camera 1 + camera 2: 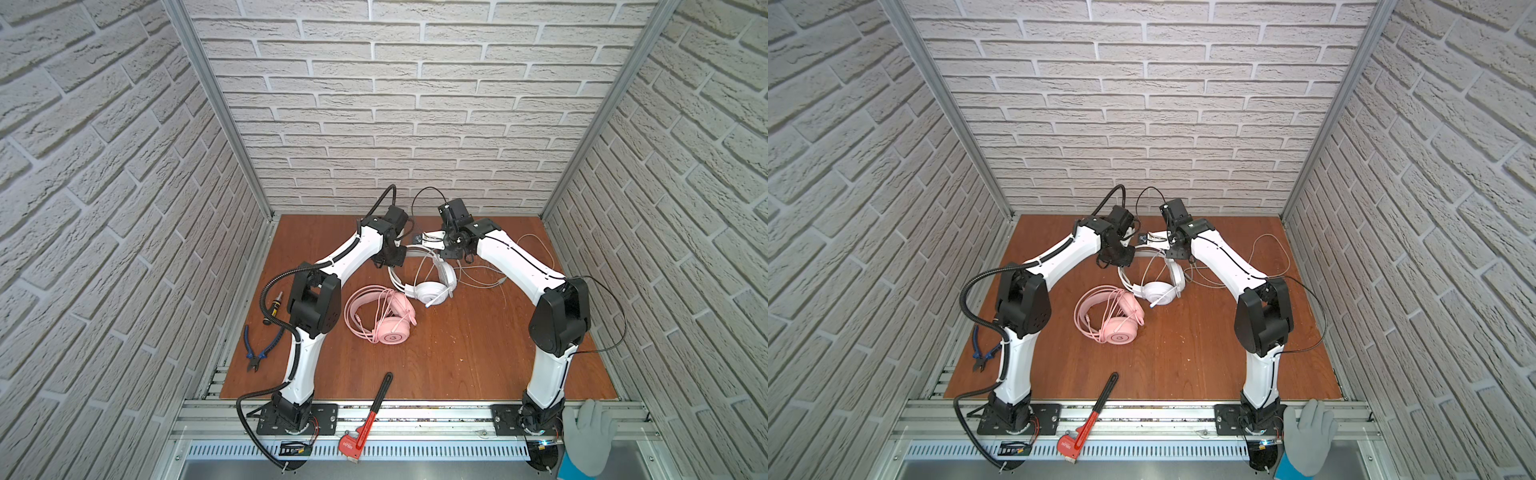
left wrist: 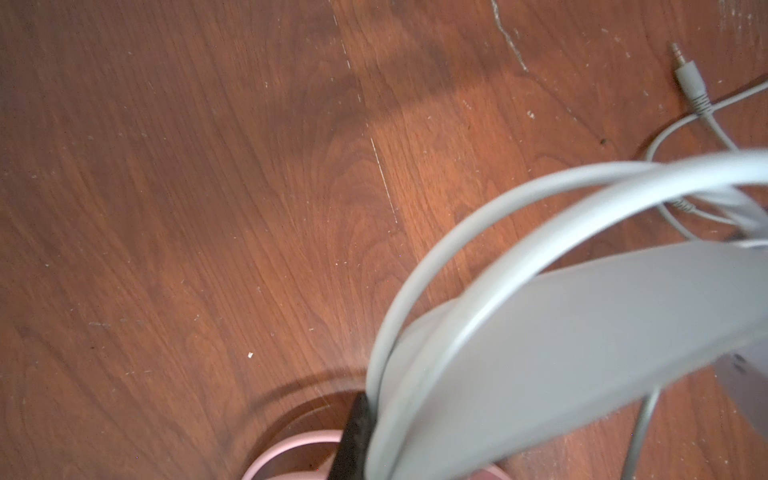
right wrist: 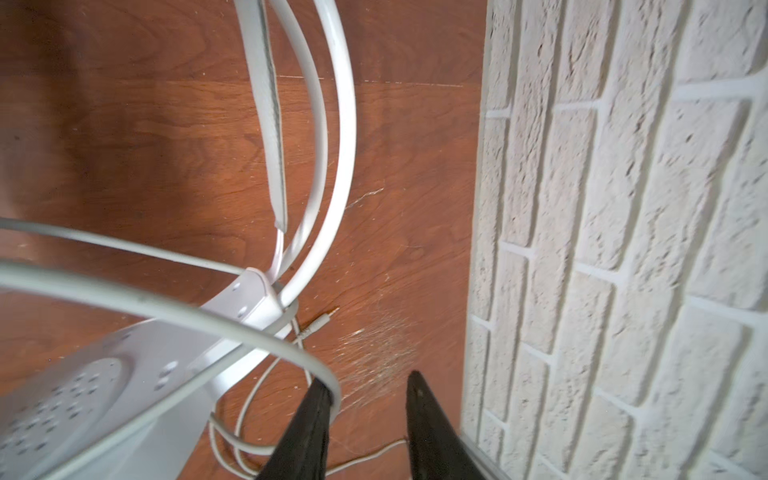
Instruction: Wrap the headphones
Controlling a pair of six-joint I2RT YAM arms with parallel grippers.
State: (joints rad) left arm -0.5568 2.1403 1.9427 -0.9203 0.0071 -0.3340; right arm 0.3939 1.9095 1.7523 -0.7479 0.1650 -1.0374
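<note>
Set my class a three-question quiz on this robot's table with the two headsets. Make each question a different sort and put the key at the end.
1. True or false: the right gripper is open.
2. The left gripper grips the white headset by its: A ear cup; B headband; C microphone.
3. Fill in: the headset that neither gripper touches is ____ in colour.

Key
1. True.
2. B.
3. Pink: the pink headset lies on the table, apart from both grippers.
</note>
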